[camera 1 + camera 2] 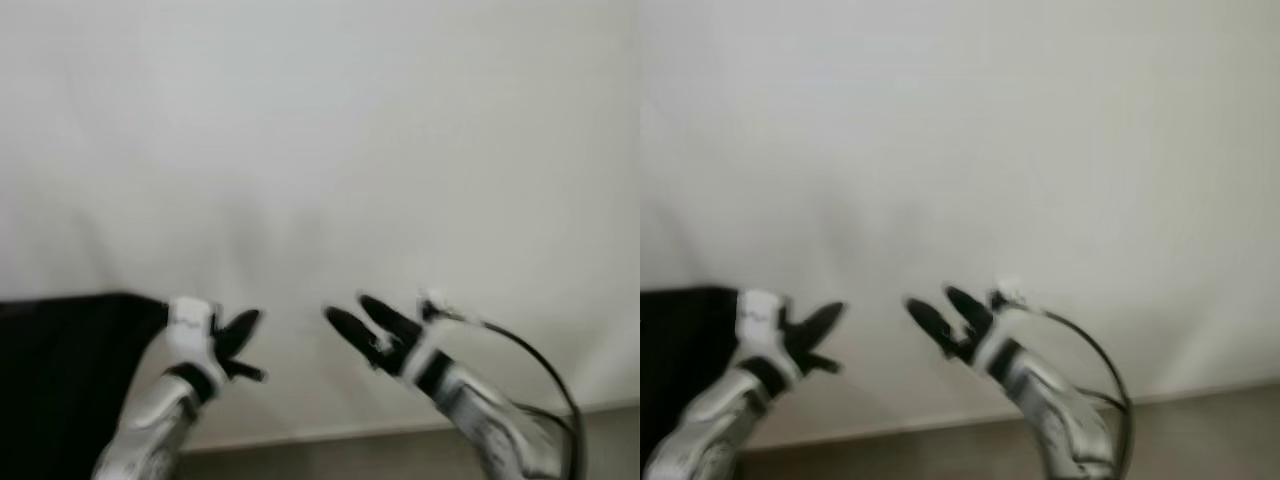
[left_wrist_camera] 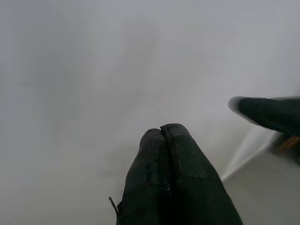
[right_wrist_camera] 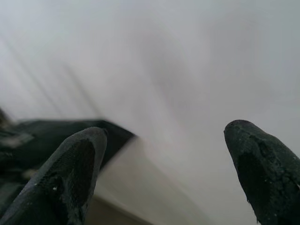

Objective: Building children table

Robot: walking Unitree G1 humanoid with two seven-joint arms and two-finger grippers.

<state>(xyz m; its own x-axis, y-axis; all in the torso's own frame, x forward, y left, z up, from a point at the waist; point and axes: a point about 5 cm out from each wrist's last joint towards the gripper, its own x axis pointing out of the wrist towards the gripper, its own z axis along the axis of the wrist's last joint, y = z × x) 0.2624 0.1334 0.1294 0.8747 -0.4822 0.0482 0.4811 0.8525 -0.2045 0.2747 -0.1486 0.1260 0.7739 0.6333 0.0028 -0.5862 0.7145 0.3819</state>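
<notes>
Children's table parts are unseen; turn from the plain white wall point(image 1: 320, 150) with left hand point(image 2: 161, 133) closed, right hand point(image 3: 164, 140) spread, both empty.

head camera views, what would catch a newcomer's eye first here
The two raised grippers stand out against a plain white wall: the left gripper low on the left, the right gripper facing it near the middle. A black object sits at lower left, and a black cable loops off the right arm.
</notes>
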